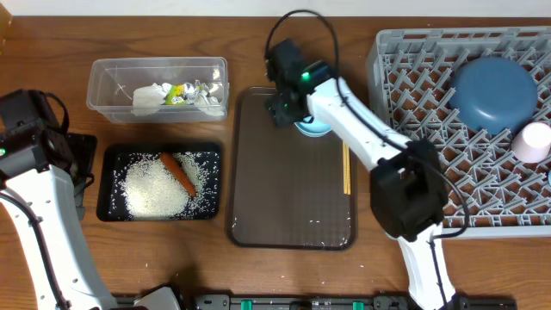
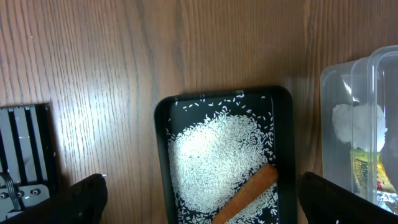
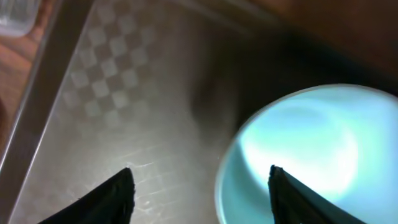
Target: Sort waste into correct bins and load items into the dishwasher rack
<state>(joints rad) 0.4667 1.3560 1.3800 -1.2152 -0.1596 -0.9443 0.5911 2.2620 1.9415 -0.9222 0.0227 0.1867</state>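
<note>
My right gripper (image 3: 200, 186) is open over the far end of the brown serving tray (image 1: 284, 189). It straddles the rim of the small light blue bowl (image 3: 311, 149): one finger is over the bowl's inside, the other over the tray floor. My left gripper (image 2: 202, 205) is wide open high up beside the left end of the black tray (image 2: 160, 155), which holds rice (image 2: 214, 155) and a carrot (image 2: 249, 194). The clear tub (image 1: 112, 73) holds a napkin (image 1: 148, 98) and wrappers (image 1: 185, 93). The grey rack (image 1: 422, 86) carries the dark blue plate (image 1: 492, 93) and white cup (image 1: 534, 140).
Wooden chopsticks (image 1: 346, 168) lie along the right edge of the brown tray, close to my right arm. The clear tub stands behind the black tray, left of the brown tray. The rack fills the right end of the table.
</note>
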